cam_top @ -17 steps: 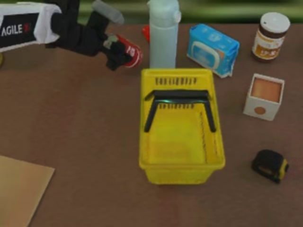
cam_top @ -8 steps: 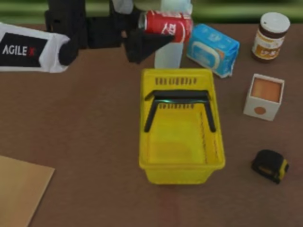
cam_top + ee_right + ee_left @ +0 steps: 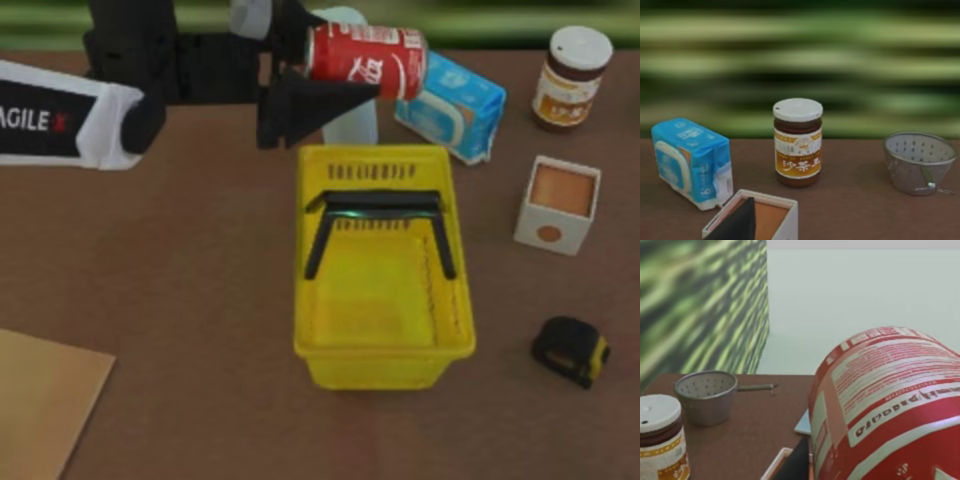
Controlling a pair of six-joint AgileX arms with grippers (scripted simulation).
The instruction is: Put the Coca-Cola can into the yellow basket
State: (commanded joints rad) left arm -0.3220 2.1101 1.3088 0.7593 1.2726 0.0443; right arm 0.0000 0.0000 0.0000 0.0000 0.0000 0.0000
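The red Coca-Cola can (image 3: pixel 365 60) lies sideways in the air, with my left gripper (image 3: pixel 335 65) shut on it. It hangs just beyond the far rim of the yellow basket (image 3: pixel 380 370), in front of a pale bottle. In the left wrist view the can (image 3: pixel 890 410) fills the near side, with one dark finger (image 3: pixel 797 462) beside it. The basket stands mid-table with its black handles (image 3: pixel 375 205) folded across the far half. My right arm is outside the top view; only a dark part of my right gripper (image 3: pixel 737 222) shows in the right wrist view.
A pale bottle (image 3: pixel 350 125), a blue wipes pack (image 3: pixel 455 100) and a brown-labelled jar (image 3: pixel 570 75) line the far edge. A white open box (image 3: pixel 560 205) and a tape measure (image 3: pixel 570 350) sit right of the basket. A tan board (image 3: pixel 45 400) lies front left. A metal strainer (image 3: pixel 920 160) stands far right.
My left gripper has lifted the can off the table beside the bottle. It has carried the can up and to the right, close to the basket's far rim.
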